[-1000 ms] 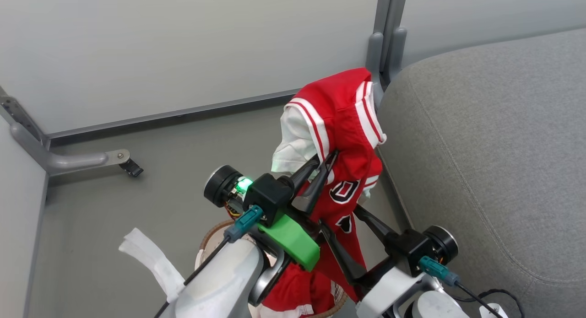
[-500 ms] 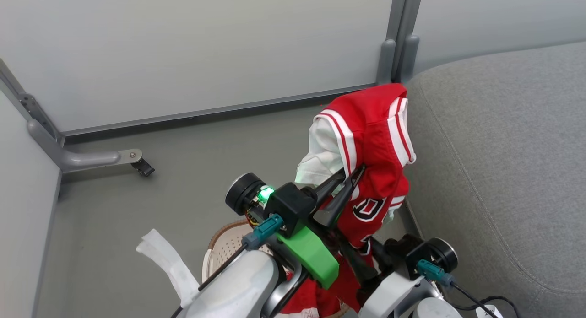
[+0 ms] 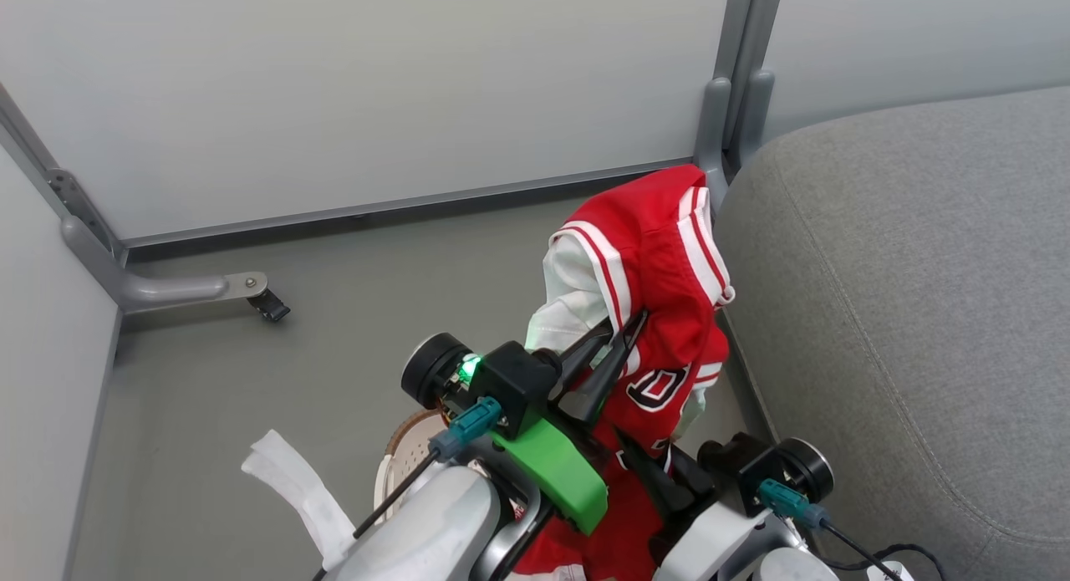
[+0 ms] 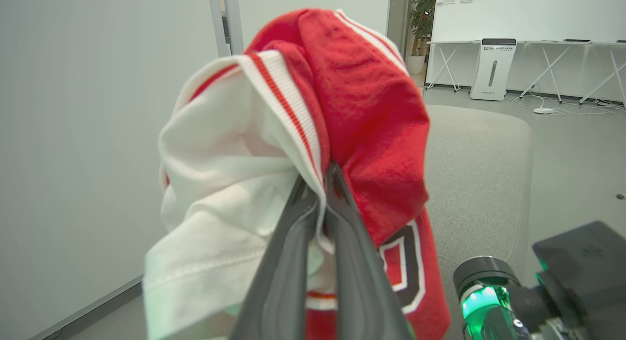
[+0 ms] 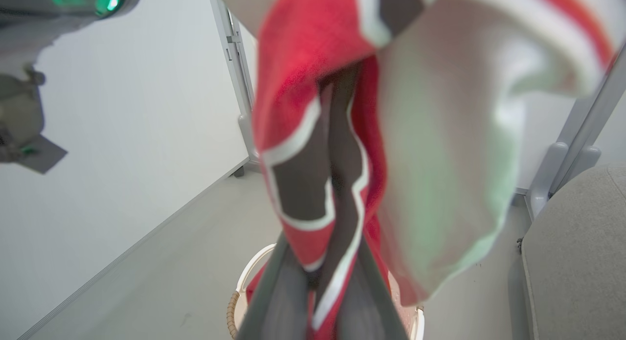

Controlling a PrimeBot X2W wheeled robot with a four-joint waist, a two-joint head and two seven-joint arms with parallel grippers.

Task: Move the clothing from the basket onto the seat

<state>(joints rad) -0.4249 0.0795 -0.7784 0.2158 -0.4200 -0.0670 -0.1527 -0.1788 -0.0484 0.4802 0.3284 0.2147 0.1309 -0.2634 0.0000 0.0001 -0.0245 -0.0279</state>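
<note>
We judge the clothing [image 3: 660, 263] to be a light, limp load: soft red knit with white ribbed stripes and a thin white lining, which should drape, fold and slide rather than keep any shape. The raised garment hangs from the left gripper [image 3: 631, 326], above the basket [image 3: 405, 430] and just beside the rounded edge of the seat [image 3: 919, 313], not yet resting on it. Its lower end, bearing dark lettering outlined in white, trails down toward the basket, where more red fabric lies. The left gripper's two dark fingers are pressed together on a striped hem, with the fabric bunched and spilling over both sides of the tips. We consider a hem or a banded edge the best place to take hold, since the doubled, stitched cloth is thicker and less likely to slip than a single layer. The right gripper [image 3: 648, 456] sits lower, with its fingers among the hanging folds. The right wrist view is blurred and draped with cloth, but we can tell that these fingers are closed and hold the red fabric. The basket is perforated cream plastic with a brown woven-look rim, rigid and light. The seat is coarse grey upholstery with a stitched seam, broad and firm enough to receive the garment. We expect the trailing end may catch on the basket rim.
</note>
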